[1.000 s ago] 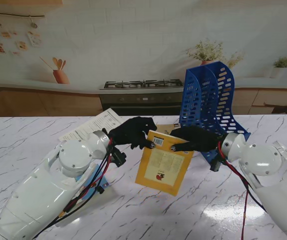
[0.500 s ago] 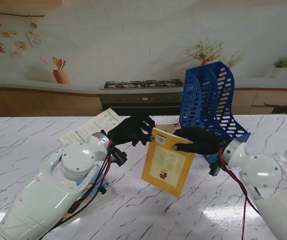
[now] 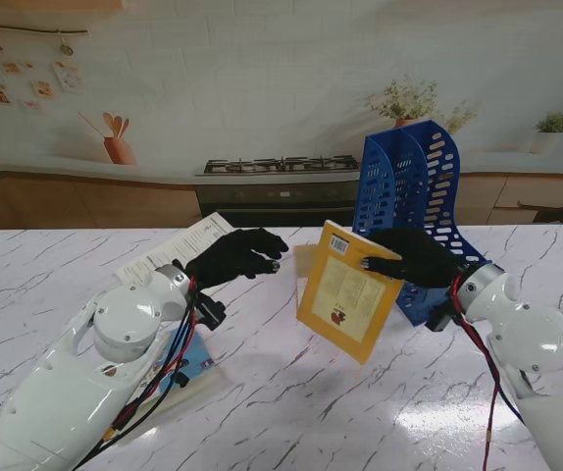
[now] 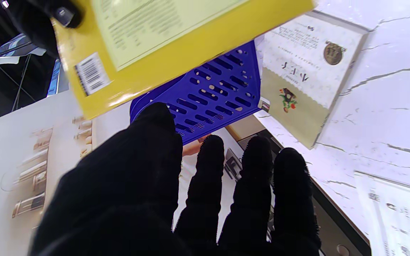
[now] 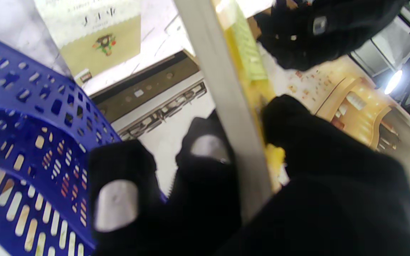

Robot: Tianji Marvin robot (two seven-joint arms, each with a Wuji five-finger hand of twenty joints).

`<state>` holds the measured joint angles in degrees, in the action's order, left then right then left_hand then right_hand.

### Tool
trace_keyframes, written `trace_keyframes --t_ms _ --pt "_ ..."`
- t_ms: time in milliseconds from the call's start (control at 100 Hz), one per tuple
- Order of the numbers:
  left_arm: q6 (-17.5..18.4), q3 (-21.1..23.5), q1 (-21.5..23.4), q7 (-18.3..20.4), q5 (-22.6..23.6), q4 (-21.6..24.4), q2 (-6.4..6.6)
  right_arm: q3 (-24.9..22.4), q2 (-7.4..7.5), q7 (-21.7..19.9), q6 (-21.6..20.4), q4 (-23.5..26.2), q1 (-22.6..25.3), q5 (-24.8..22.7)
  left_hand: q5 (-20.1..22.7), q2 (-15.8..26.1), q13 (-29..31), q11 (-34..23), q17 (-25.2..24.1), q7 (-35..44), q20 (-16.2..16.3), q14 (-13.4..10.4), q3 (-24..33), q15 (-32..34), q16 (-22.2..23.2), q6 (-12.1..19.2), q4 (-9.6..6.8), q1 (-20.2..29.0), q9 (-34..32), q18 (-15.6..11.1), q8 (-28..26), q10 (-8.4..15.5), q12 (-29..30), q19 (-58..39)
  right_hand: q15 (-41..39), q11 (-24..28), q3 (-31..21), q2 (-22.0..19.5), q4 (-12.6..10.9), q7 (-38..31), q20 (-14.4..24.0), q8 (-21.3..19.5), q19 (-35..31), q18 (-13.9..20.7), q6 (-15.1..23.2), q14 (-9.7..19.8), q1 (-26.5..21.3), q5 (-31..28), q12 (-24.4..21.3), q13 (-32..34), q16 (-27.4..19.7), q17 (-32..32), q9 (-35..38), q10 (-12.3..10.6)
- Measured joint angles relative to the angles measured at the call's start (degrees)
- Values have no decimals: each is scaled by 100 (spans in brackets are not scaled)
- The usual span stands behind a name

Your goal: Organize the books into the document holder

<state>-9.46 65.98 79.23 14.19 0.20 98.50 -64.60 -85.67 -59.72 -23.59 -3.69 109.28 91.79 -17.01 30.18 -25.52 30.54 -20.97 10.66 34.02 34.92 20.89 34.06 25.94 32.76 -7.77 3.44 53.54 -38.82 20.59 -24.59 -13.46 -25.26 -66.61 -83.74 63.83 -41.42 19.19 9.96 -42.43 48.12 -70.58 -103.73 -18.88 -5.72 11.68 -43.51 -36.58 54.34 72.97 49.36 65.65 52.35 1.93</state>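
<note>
The left hand (image 3: pixel 234 257) has let go of the yellow book (image 3: pixel 348 291), fingers spread; the right hand (image 3: pixel 414 260) alone grips it, raised nearer the blue holder (image 3: pixel 409 211).

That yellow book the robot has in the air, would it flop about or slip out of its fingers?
The yellow book probably stays fairly stiff: it hangs tilted from the right hand at one upper corner, yet its cover looks flat. It seems thin, so likely light. Its cover looks a little glossy, and with the left hand off it, it could swing or slip.
</note>
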Motion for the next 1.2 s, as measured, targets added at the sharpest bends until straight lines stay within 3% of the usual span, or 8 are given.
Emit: trace_keyframes --t_ms 320,820,1200 --pt "-15 140 173 185 33 -172 78 -435 -30 75 505 615 -29 -187 0 18 -154 103 -282 -123 -222 -6 -60 -193 -135 0 0 -91 69 -8 65 -49 89 403 -1 1 0 -13 0 -23 2 0 0 0 -1 1 0 0 38 0 3 1 0 -1" --pt "-41 206 301 232 43 -321 115 -1373 -26 -59 1288 1625 -24 -660 0 67 -164 -19 -377 -92 -290 -7 -61 -193 -135 0 0 -91 69 -9 65 -49 -8 491 -4 1 23 -42 0 -52 31 0 -1 0 -2 46 0 0 41 1 58 2 2 -36" --pt "-108 204 310 256 13 -393 116 -1727 32 -213 1585 1443 -138 -1240 0 67 -242 -65 -438 -90 -317 -7 -64 -194 -135 0 -1 -91 69 -12 65 -47 -80 556 -4 1 62 -68 0 -94 32 0 -1 1 -2 56 0 0 46 2 59 3 11 -55"
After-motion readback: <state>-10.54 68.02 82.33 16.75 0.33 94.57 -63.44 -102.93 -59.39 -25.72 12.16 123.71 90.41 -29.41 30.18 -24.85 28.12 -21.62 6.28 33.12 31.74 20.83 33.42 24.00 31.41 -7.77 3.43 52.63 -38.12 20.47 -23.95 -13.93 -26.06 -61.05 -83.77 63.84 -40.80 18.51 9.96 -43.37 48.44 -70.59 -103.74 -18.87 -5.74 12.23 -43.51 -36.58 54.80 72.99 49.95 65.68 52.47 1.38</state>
